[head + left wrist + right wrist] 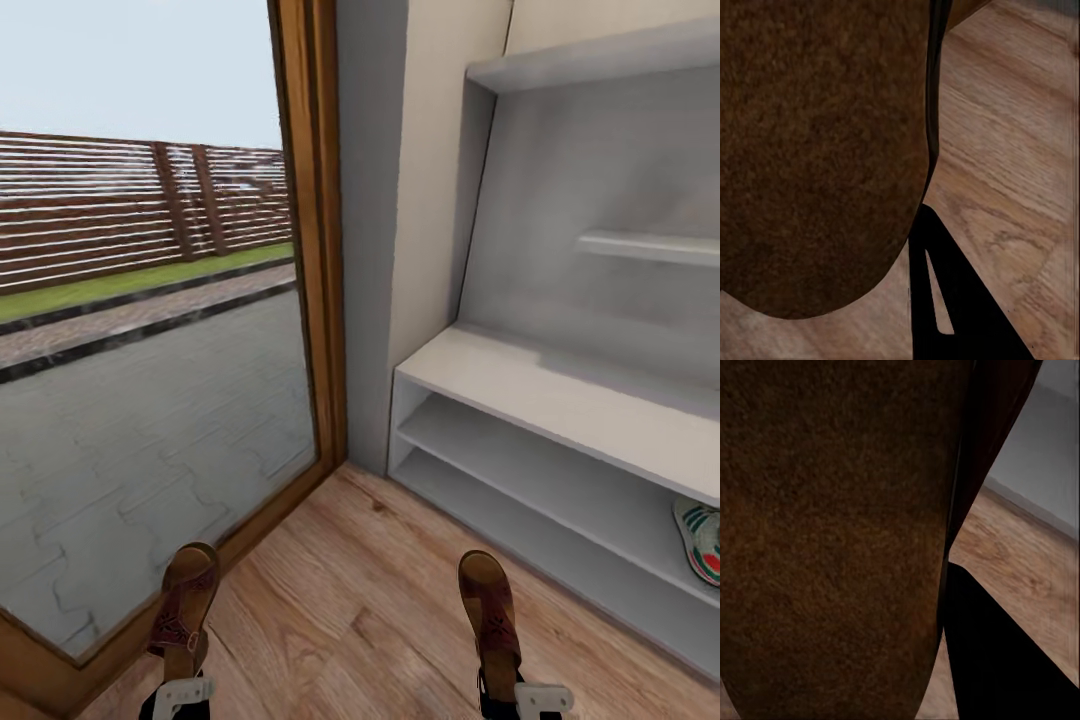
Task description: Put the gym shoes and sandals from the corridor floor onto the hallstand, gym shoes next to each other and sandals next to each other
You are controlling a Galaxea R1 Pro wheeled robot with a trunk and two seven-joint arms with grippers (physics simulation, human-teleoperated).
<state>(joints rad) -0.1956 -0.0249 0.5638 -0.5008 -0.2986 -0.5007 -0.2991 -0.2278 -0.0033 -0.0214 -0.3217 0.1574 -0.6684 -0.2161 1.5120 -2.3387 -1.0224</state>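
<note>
Each gripper clamps one sandal, toe forward: left gripper point(183, 693) holds left sandal point(184, 610), right gripper point(520, 697) holds right sandal point(490, 620). Hallstand point(560, 395) at 1 o'clock, nearer right arm. Gym shoe point(700, 538) already on lower tier.

Even, soft daylight fills the head view, coming in through the tall glass pane in the brown wooden frame point(150, 380); nothing glares or blows out. The light-grey hallstand with its flat bench top and wall shelves point(560, 390) shows only faint, diffuse shading under its tiers. The light brown wood-plank floor point(370, 590) carries no hard shadows. Vertical lines lean outward toward the edges, a wide-angle stretch. In both wrist views the brown sandal sole point(817, 157) point(832, 540) looms dim, grainy and soft, and one black finger point(967, 315) point(997, 660) reads as a flat silhouette.
</note>
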